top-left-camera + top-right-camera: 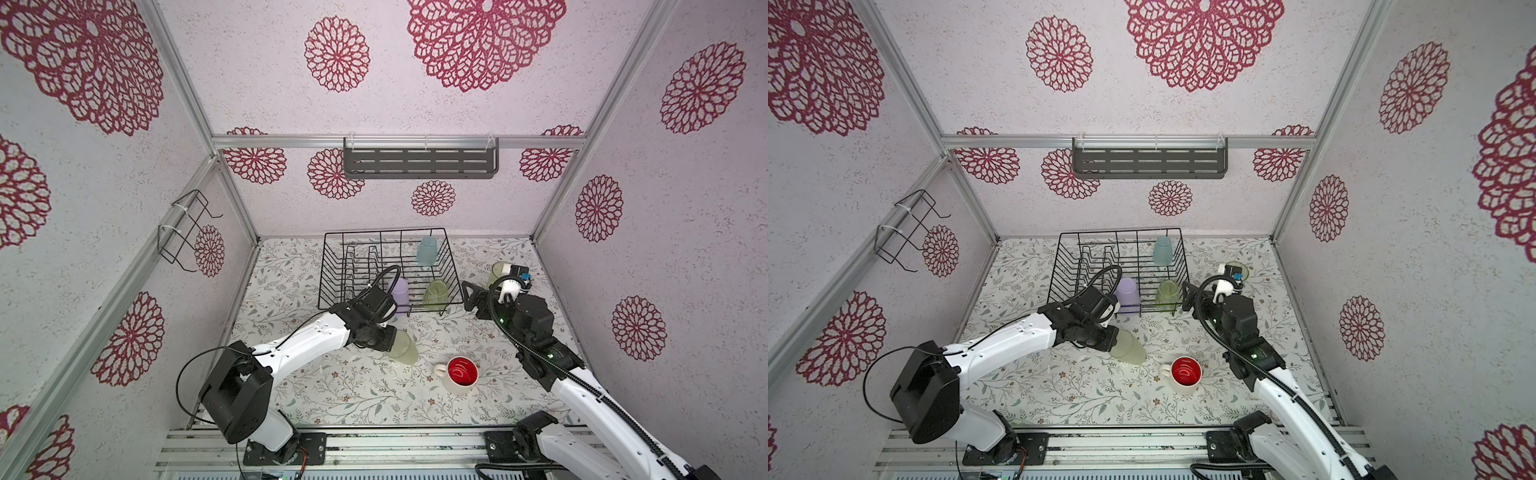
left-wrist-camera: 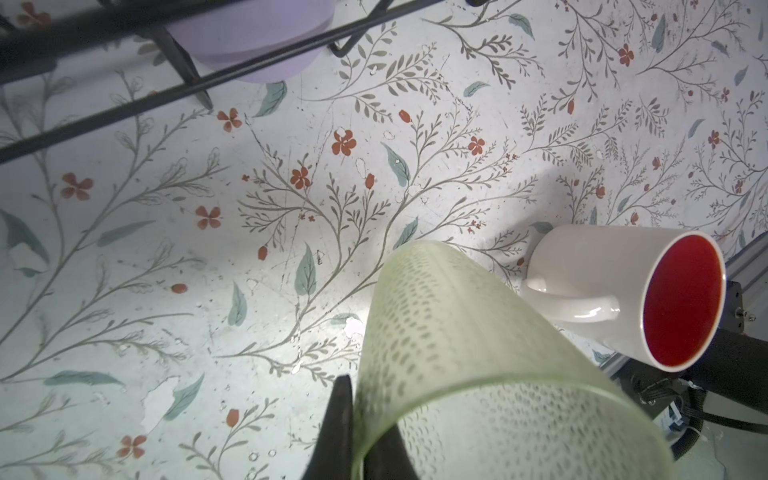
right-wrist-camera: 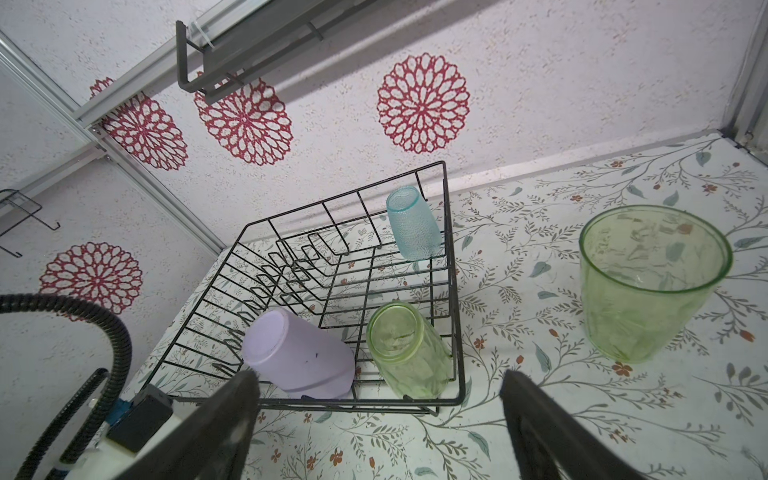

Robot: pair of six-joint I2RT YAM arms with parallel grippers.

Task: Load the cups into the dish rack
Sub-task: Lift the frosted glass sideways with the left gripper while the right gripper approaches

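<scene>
On your floral desk point(image 1: 332, 395), the left jaws clamp the frosted tumbler point(image 1: 405, 353). Your right jaws stand apart, an upright green glass point(image 3: 652, 291) beyond them.

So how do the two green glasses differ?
The rack glass is upside down, base up; the table glass is upright, mouth up. The rack glass sits inside the rack; the table glass stands on the table, outside it. Both are clear green.
</scene>
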